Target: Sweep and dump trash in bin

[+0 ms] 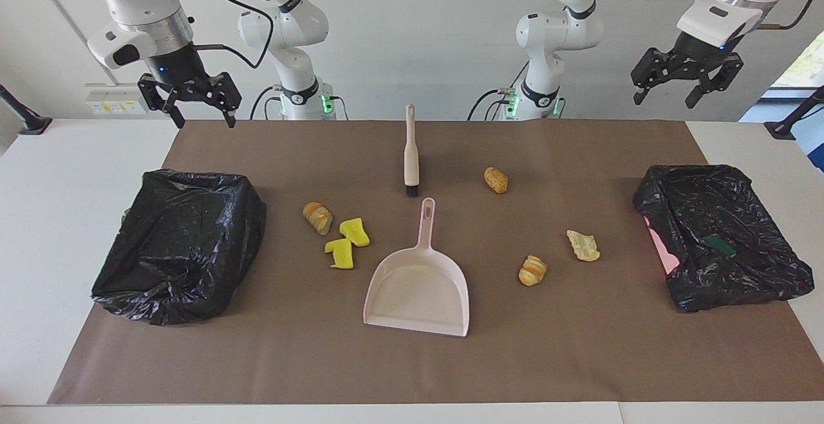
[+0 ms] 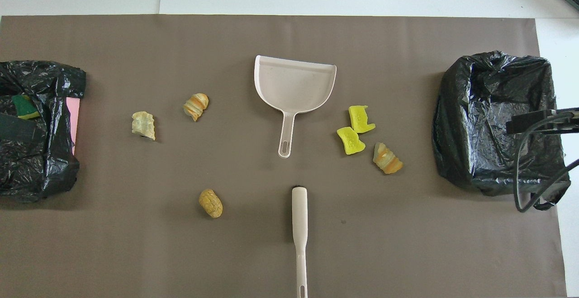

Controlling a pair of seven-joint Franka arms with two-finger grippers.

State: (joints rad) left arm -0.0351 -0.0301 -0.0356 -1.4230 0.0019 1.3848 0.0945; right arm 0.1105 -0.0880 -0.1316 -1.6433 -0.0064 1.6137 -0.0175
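Both sets of jaws hang high with open air beneath them. Below the right gripper (image 1: 191, 97), jaws spread, a black-lined bin (image 1: 180, 244) fills that end of the desk (image 1: 38, 218). Below the left gripper (image 1: 684, 80), jaws likewise apart, a second lined bin (image 1: 721, 237) blocks its end. Between the jaws, bare brown mat (image 1: 579, 347) gives wide lanes, broken by the brush (image 1: 411, 154), the dustpan (image 1: 418, 289), two yellow chunks (image 1: 347, 242) crowding one pastry lump (image 1: 318, 217), and three scattered lumps (image 1: 533, 269) toward the left jaws.
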